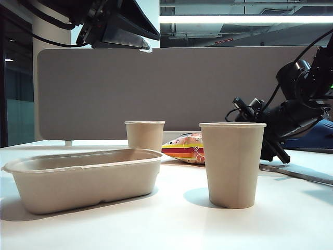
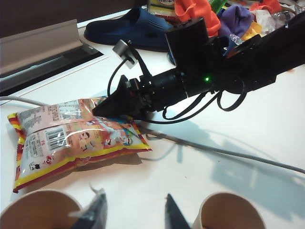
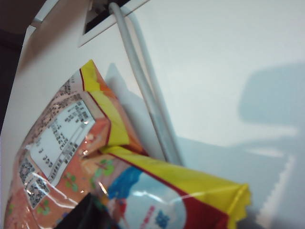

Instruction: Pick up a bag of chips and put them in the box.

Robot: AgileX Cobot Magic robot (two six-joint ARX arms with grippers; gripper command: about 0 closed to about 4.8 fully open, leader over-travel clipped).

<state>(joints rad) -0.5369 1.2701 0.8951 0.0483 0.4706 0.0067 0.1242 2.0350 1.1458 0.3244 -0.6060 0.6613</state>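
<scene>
Bag of chips [image 2: 76,138] — flat on the white table [image 1: 171,229], behind two paper cups [image 1: 232,164]. Right gripper [image 2: 102,110] — tips pressed onto the bag's top; whether clamped cannot be told. Box [image 1: 83,177] — front left, well apart. Left gripper [image 2: 135,213] — partly open above the cups, holding nothing.

The bag of chips [image 2: 78,136] is glossy pink-orange with cartoon figures, a white barcode patch and yellow, red and orange stripes along one edge. The box [image 1: 83,177] and both paper cups [image 1: 232,164] are plain beige on the white desk [image 1: 171,224]. The right pincer [image 2: 102,110] is black, like the left pincer [image 2: 134,214].
</scene>
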